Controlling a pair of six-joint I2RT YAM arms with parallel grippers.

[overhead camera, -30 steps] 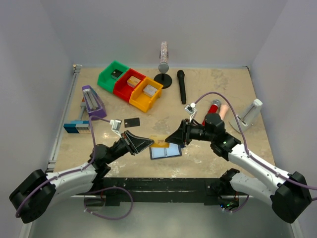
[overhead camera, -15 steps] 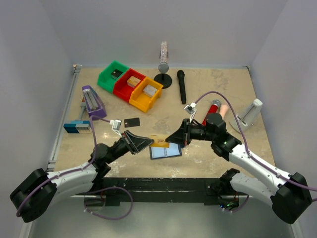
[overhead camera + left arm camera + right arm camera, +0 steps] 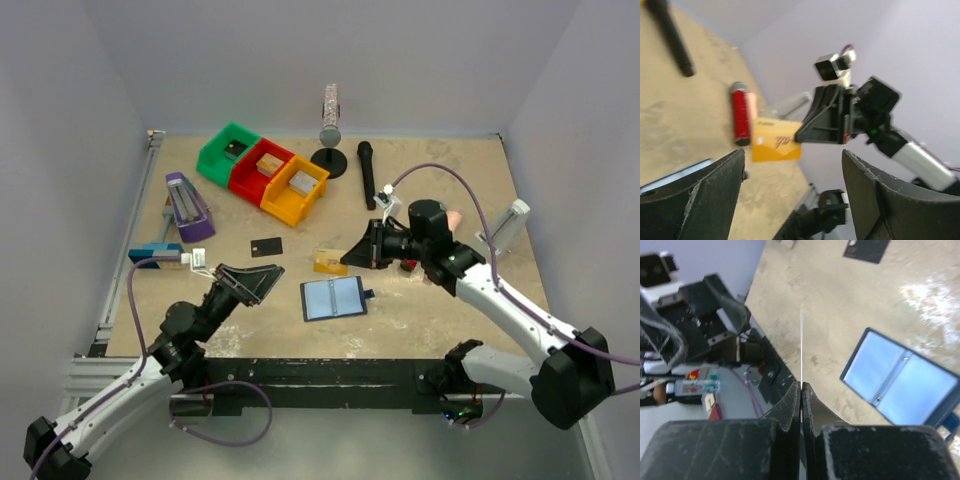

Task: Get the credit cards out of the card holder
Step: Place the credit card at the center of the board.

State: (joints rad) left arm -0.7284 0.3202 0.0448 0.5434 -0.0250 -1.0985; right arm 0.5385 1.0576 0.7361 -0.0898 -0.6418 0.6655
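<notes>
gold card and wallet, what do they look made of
Gold card: probably stiff plastic, smooth and printed; seen edge-on from the right wrist it is a thin straight line. Wallet: soft fabric or faux leather, can't tell which; matte blue-grey pockets, darker rim, lying open flat.

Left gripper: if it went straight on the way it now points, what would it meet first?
Probably the tan-gold card pinched in the right gripper, ahead in the left wrist view; depth is unclear.
</notes>
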